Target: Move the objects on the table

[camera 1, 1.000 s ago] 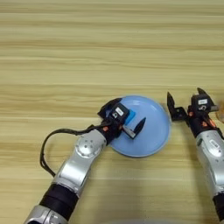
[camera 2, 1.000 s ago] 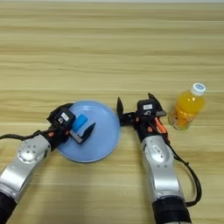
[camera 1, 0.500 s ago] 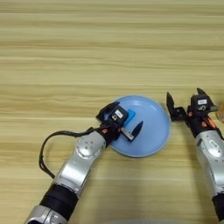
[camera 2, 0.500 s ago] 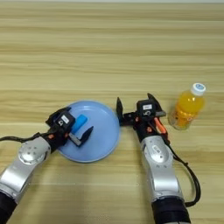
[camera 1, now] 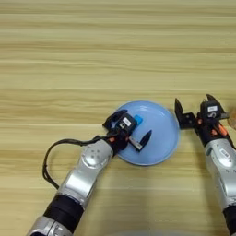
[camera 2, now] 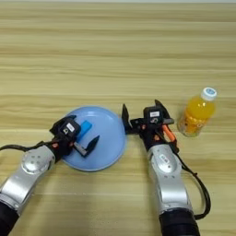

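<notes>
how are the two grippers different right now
The left gripper is over the light-blue plate, with the blue block between its fingers; the right gripper is off the plate, beside its right rim, with nothing in it. Both are open, fingers spread, low near the table.

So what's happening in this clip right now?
The left gripper is over the light-blue plate, fingers open around a small blue block lying on the plate. The right gripper sits open at the plate's right edge, holding nothing. An orange bottle stands upright on the table, further right.
</notes>
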### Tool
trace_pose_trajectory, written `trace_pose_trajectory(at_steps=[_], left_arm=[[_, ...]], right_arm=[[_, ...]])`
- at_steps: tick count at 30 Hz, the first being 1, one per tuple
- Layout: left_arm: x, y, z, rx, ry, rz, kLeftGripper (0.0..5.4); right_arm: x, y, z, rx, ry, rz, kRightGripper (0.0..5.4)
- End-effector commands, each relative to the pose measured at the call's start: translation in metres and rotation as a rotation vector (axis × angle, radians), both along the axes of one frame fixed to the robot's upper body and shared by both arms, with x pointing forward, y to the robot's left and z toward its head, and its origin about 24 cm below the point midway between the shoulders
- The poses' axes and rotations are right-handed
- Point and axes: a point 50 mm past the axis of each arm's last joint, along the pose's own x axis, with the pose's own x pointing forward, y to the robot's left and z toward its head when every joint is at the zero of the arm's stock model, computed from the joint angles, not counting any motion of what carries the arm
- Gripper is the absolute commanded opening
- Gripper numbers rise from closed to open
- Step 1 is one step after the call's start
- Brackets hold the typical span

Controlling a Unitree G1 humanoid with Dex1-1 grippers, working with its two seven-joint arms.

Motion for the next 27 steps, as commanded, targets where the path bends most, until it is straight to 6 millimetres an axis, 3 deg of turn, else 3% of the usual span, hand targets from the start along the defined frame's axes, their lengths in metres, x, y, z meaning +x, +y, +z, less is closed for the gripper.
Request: trace_pose_trajectory(at_steps=[1, 22, 27], left_arm=[[0.0002, -0.0038, -0.006, 0.021, 0.033, -0.004, 5.4], [0.0042, -0.0024, -0.0113, 0.02, 0.049, 0.024, 5.4], [0.0041, -0.0022, -0.0111, 0.029, 0.048, 0.018, 4.9]], right_arm=[[0.0004, -0.0003, 0.003, 0.006, -0.01, -0.003, 5.36], [0.0009, -0.001, 0.0033, 0.004, -0.012, -0.005, 5.36], [0.0015, -0.0008, 0.0035, 0.005, -0.013, -0.007, 5.4]])
